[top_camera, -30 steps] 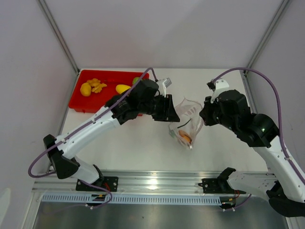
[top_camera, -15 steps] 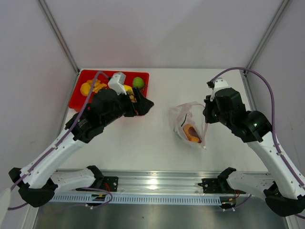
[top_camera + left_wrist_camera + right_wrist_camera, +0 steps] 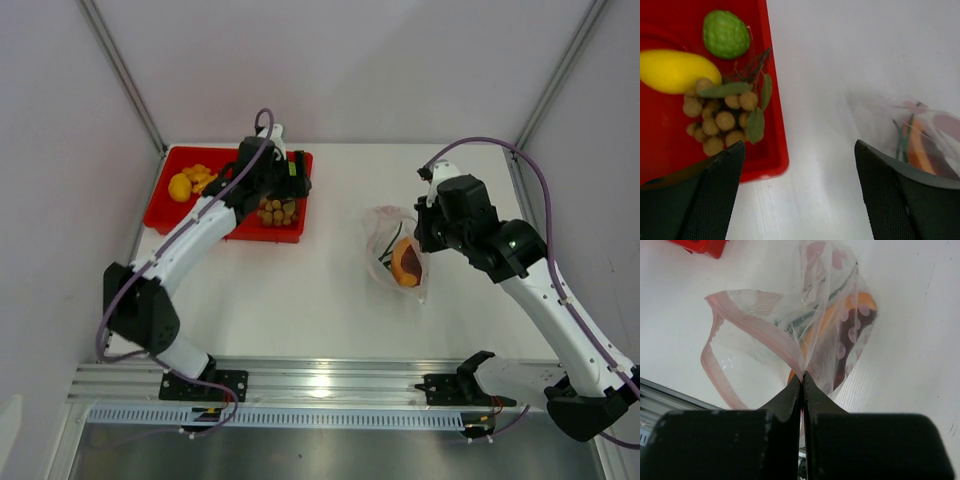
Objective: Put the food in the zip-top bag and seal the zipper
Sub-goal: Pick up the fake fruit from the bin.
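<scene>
Fetching step: the left fingers (image 3: pixel 292 185) are spread wide and empty over the right end of the red tray (image 3: pixel 775 125), upper left of the top view, above the nut cluster (image 3: pixel 720 120).
Right fingers (image 3: pixel 802 390): pressed fully together on the pink zipper (image 3: pixel 714 327) lip of the zip-top bag (image 3: pixel 395 250), holding its mouth up and open at centre right.
Bag contents: an orange piece (image 3: pixel 405 262) and something green-stemmed are already inside.
Food left in tray: nut cluster, custard apple (image 3: pixel 726 34) and mango (image 3: pixel 675 71); lemon (image 3: pixel 180 187) and orange pieces (image 3: pixel 203 177) at the tray's far left.
Doing it well: probably drop straight down, centre the cluster between the pads, close on its body rather than its leaves, and clear the tray wall before crossing the bench (image 3: pixel 840 60). The right arm should keep the mouth gaping.
Change from a second before: the left arm was at the bag mouth with its fingers nearly closed; it now stands back at the tray, opened. The right pinch is unchanged.
</scene>
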Robot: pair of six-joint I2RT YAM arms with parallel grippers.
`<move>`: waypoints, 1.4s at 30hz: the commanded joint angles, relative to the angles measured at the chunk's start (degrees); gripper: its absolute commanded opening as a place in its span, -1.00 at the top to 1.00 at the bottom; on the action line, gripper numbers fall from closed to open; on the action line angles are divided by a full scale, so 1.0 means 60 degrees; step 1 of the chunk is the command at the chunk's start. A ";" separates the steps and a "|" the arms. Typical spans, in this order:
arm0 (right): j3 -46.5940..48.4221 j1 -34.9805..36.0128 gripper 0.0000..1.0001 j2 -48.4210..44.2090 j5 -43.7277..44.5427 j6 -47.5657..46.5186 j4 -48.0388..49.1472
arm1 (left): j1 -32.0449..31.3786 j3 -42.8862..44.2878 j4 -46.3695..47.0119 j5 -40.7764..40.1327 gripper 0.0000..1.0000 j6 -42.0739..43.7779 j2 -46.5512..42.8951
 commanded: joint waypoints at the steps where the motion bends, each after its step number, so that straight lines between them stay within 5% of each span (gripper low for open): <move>1: -0.0037 -0.0086 1.00 -0.0103 -0.0170 -0.0257 0.0514 | 0.0654 0.2011 0.0252 0.1660 -0.78 0.2536 0.1625; 4: -0.0184 -0.0101 1.00 -0.0132 -0.0185 -0.0388 0.0602 | 0.0875 0.3842 -0.0890 0.2174 -0.61 0.4102 0.2831; 12: -0.0652 -0.0174 1.00 -0.0132 -0.0857 -0.0404 0.0894 | 0.1226 0.6863 -0.2735 0.2992 -0.60 0.6539 0.5631; 27: -0.1282 -0.0188 1.00 -0.0352 -0.1445 -0.0345 0.1114 | 0.1695 0.7818 -0.3836 0.3459 -0.24 0.7785 0.7185; 42: -0.1488 -0.0188 1.00 -0.0308 -0.1606 -0.0272 0.1290 | 0.1798 0.8052 -0.4422 0.3857 -0.28 0.7611 0.7786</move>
